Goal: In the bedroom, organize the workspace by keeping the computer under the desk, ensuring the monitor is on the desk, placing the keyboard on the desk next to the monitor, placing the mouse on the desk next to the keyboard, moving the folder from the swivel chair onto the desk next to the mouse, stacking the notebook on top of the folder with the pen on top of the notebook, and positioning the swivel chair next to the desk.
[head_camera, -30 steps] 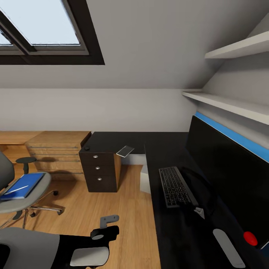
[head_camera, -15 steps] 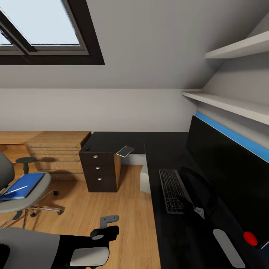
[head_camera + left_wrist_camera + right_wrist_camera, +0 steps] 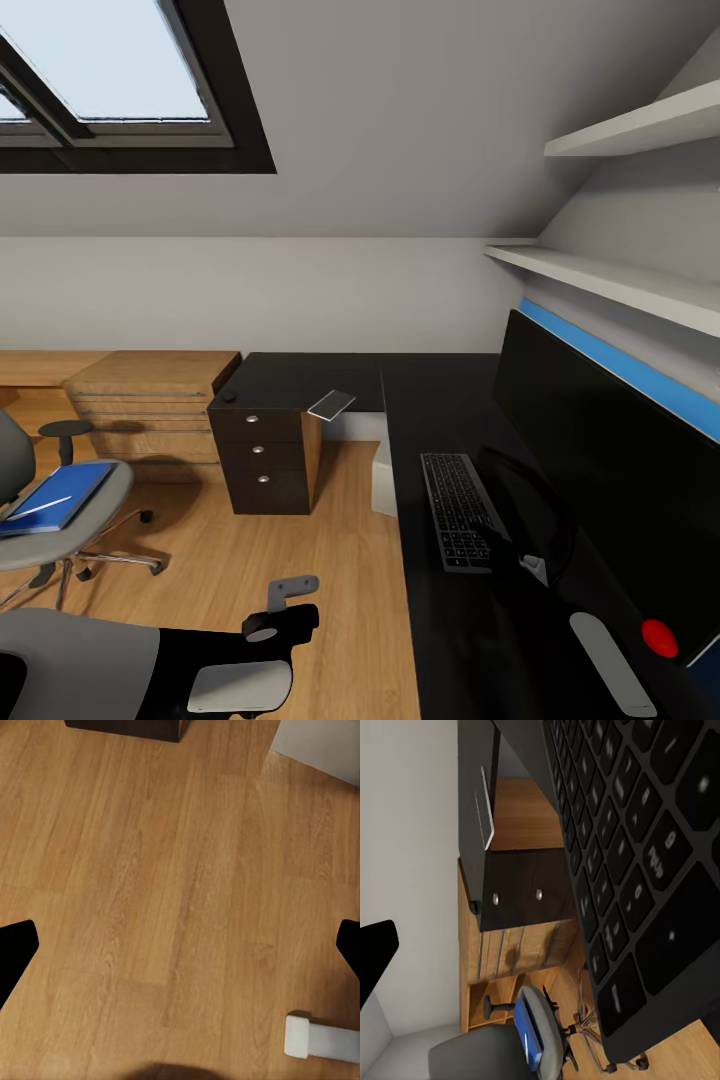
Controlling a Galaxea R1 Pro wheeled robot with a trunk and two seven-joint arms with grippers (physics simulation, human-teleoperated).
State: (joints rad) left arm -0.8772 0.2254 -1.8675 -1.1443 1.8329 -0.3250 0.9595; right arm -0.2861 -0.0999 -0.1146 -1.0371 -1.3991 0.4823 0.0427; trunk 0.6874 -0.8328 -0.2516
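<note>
The keyboard [image 3: 455, 508] lies on the black desk [image 3: 440, 400] in front of the monitor [image 3: 600, 460]. My right gripper [image 3: 503, 540] is at the keyboard's near right corner. In the right wrist view the keyboard [image 3: 637, 870] sits very close and covers one finger, while the other finger [image 3: 375, 949] stands wide apart, so the gripper is open. The mouse [image 3: 229, 397] and the grey notebook [image 3: 332, 404] rest at the desk's far left end. On the swivel chair [image 3: 70, 530] lies the blue folder [image 3: 55, 495] with the pen [image 3: 45, 507] on it. The computer [image 3: 384, 478] stands under the desk. My left gripper [image 3: 288, 590] hangs open over the floor.
A black drawer unit [image 3: 262, 460] holds up the desk's left end, with light wood cabinets [image 3: 150, 405] beside it. Shelves [image 3: 600, 275] run above the monitor. The left wrist view looks down on wood floor [image 3: 165, 900] and a white desk leg [image 3: 322, 1039].
The keyboard's near end has swung slightly left under my right gripper. The head view has shifted a little. The left arm has not moved.
</note>
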